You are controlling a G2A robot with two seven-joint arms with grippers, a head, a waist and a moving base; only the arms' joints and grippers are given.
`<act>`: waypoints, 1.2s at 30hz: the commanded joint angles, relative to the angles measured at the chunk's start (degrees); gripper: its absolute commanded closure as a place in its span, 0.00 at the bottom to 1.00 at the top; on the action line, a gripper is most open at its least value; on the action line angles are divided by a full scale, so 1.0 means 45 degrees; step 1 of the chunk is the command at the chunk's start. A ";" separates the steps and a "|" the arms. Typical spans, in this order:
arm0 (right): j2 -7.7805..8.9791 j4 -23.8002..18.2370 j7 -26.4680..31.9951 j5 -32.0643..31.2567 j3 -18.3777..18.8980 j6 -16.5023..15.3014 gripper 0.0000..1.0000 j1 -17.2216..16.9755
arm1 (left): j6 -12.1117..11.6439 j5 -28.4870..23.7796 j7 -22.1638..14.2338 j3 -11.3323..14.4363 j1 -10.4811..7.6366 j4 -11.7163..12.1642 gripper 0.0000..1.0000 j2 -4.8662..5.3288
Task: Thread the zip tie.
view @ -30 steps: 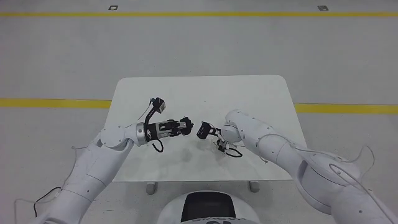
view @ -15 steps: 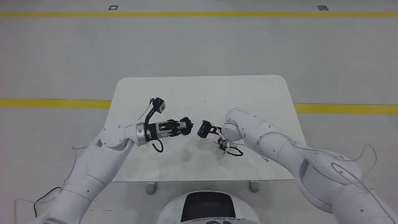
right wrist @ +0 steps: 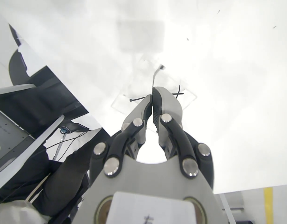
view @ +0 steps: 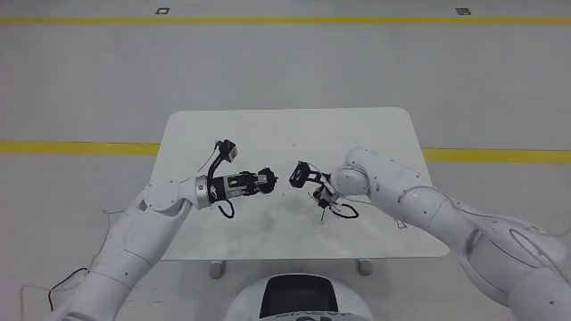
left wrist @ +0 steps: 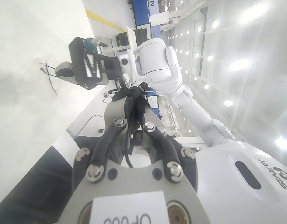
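Note:
My right gripper point(right wrist: 152, 94) is shut on a thin zip tie point(right wrist: 156, 72), whose strap sticks out past the fingertips with its small head at the far end. In the top view this gripper point(view: 323, 209) points down, close over the white table point(view: 268, 134). My left gripper point(view: 268, 178) is held level a short way to its left, and the two are apart. In the left wrist view its fingers point(left wrist: 124, 110) are shut on a black zip tie strap point(left wrist: 129, 141) that runs back between them. The right arm's gripper point(left wrist: 64, 71) hangs over the table beyond.
Two loose black zip ties point(right wrist: 137, 99) point(right wrist: 179, 93) lie on a clear plastic sheet point(right wrist: 187, 99) on the table under the right gripper. They also appear in the left wrist view as loose ties point(left wrist: 50, 80). The table edge runs near both arms.
The right arm has lifted its gripper a little, still shut on its zip tie. The left arm has stayed still.

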 commanded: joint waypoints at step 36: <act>0.4477 -0.5728 -1.0217 0.0832 0.4942 0.0000 1.00 -0.6795 | 0.0000 0.0000 0.0000 0.0000 0.0000 0.0000 1.00 0.0000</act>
